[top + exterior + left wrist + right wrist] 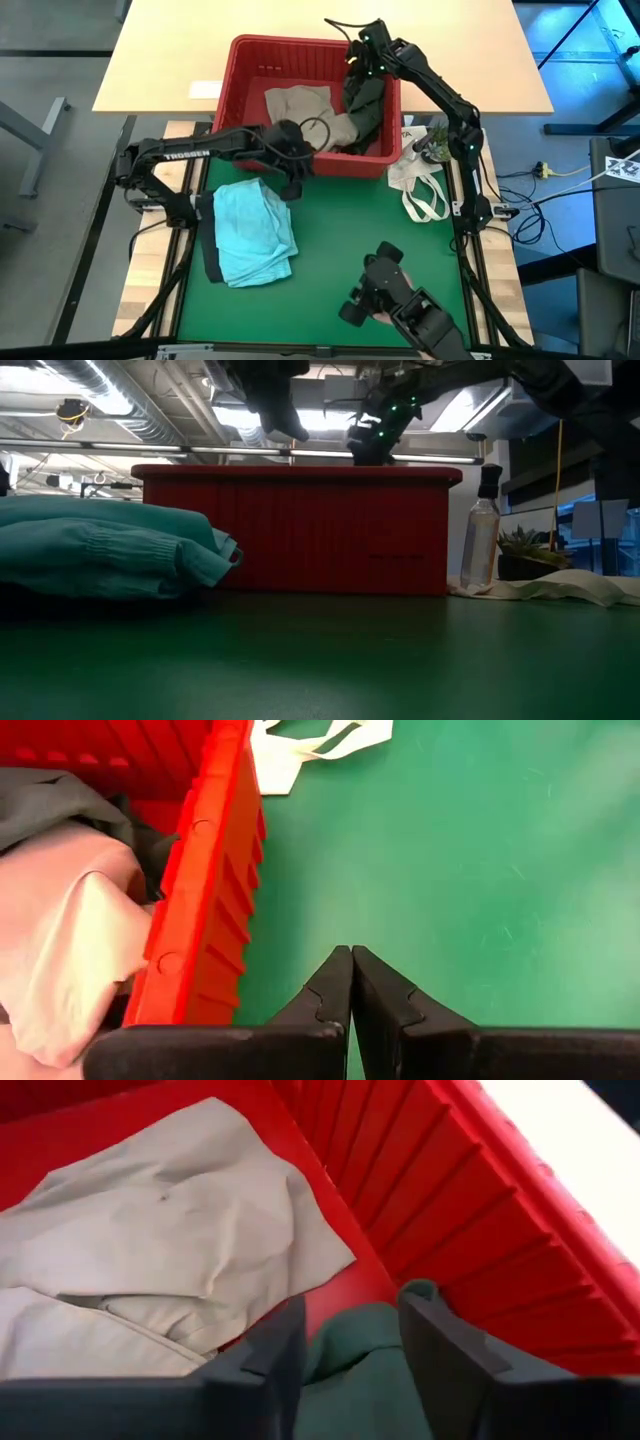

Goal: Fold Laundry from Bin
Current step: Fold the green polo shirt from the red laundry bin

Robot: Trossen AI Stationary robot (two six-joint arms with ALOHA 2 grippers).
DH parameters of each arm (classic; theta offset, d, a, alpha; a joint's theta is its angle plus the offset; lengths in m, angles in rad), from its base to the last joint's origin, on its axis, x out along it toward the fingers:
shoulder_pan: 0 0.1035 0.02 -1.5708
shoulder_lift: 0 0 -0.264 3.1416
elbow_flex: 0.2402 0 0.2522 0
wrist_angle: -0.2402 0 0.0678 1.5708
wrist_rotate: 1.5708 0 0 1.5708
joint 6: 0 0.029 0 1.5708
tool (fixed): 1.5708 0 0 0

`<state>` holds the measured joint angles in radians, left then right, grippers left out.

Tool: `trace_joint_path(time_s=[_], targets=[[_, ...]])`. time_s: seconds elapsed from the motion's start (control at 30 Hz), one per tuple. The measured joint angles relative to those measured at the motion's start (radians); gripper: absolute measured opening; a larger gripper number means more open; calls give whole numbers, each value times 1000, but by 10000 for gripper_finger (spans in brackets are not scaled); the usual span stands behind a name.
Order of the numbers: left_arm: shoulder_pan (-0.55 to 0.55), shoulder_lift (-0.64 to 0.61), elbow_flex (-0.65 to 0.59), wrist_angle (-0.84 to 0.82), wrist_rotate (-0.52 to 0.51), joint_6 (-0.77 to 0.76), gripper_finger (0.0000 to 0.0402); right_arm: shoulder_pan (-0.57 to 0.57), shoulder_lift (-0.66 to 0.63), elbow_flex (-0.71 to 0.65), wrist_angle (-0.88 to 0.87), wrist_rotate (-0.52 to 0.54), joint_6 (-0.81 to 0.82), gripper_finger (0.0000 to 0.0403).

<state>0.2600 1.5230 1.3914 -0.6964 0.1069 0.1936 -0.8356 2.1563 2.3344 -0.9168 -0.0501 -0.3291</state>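
Nearest me, at seven o'clock on the bench [400, 230], the teal garment [252, 232] lies folded. My left end effector [351, 982], fingers pressed together and empty, hovers just outside the bin [240, 75]. At one o'clock my right end effector [350, 1342] has its fingers opening above the olive garment [362, 1380]. I worry it snags the rim or drags the beige garment [305, 105] out.

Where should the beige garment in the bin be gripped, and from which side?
Pinch a raised fold of the beige garment from straight above. It lies crumpled on the floor of the red bin, whose tall walls block any sideways approach; the right gripper is still opening above the olive garment.
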Motion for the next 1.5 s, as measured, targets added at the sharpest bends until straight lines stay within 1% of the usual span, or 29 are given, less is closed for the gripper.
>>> trace_joint_path(time_s=[0.07, 0.17, 0.2, 0.3, 0.37, 0.53, 0.67, 0.83, 1.0, 1.17, 1.33, 1.5], targets=[[8, 0, 0, 0, 10, 1, 4, 6, 11, 0, 8, 38, 31, 205], [10, 0, 0, 1, 15, 1, 4, 7, 37, 0, 27, 152, 90, 256], [10, 0, 0, 1, 15, 1, 4, 7, 46, 0, 34, 173, 109, 270], [10, 0, 0, 2, 15, 1, 4, 4, 77, 0, 12, 170, 124, 303], [10, 0, 0, 2, 15, 1, 4, 4, 94, 0, -13, 165, 121, 314], [10, 1, 0, 2, 15, 1, 4, 5, 136, 0, -49, 164, 78, 318], [10, 1, 0, 2, 15, 0, 4, 4, 166, 0, -93, 160, 56, 312], [10, 1, 0, 2, 15, 0, 4, 5, 196, -1, -188, 120, 2, 304], [10, 1, 0, 2, 15, 0, 4, 5, 198, -1, -177, 120, -16, 303], [10, 1, 0, 2, 15, 0, 4, 5, 198, -1, -168, 173, -18, 303], [10, 1, 0, 2, 15, -1, 4, 5, 201, 0, -186, 183, -18, 303], [10, 1, 0, 2, 15, -3, 4, 6, 245, 0, -195, 235, -20, 303]])
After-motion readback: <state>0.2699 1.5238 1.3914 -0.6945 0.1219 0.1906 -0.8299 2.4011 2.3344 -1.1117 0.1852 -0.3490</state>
